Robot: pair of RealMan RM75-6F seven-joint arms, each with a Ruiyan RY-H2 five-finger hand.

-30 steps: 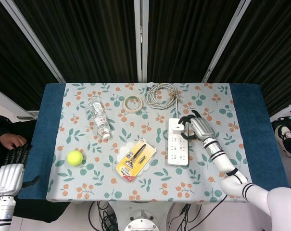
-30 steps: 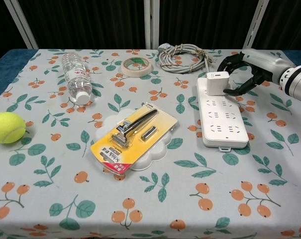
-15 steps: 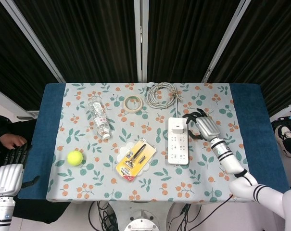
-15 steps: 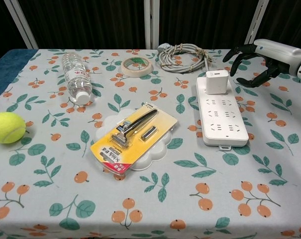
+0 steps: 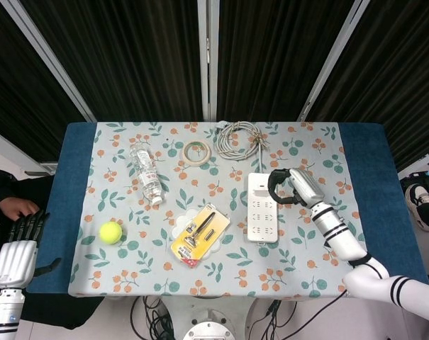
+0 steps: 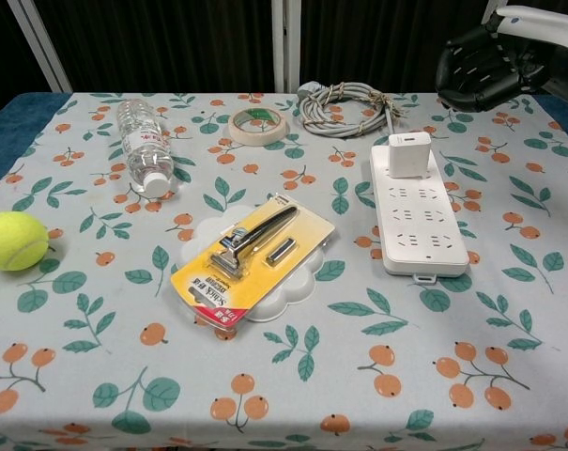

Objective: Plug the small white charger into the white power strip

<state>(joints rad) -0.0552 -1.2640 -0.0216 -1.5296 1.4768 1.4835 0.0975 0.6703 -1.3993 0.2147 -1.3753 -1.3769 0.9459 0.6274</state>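
One small white charger (image 6: pixel 409 154) sits plugged in one white power strip (image 6: pixel 418 224); the right robot hand (image 6: pixel 481 68) hovers empty with curled fingers, the left robot hand (image 5: pixel 15 256) open.

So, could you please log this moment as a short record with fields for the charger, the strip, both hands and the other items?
charger: small white charger stands upright on the far end of the strip, apparently plugged in
strip: white power strip lies flat on the floral tablecloth
right hand: right hand raised above the table, fingers curled, holding nothing
left hand: left hand off the table's left edge, fingers spread, idle
other items: tennis ball, water bottle, tape roll, coiled cable, packaged razor
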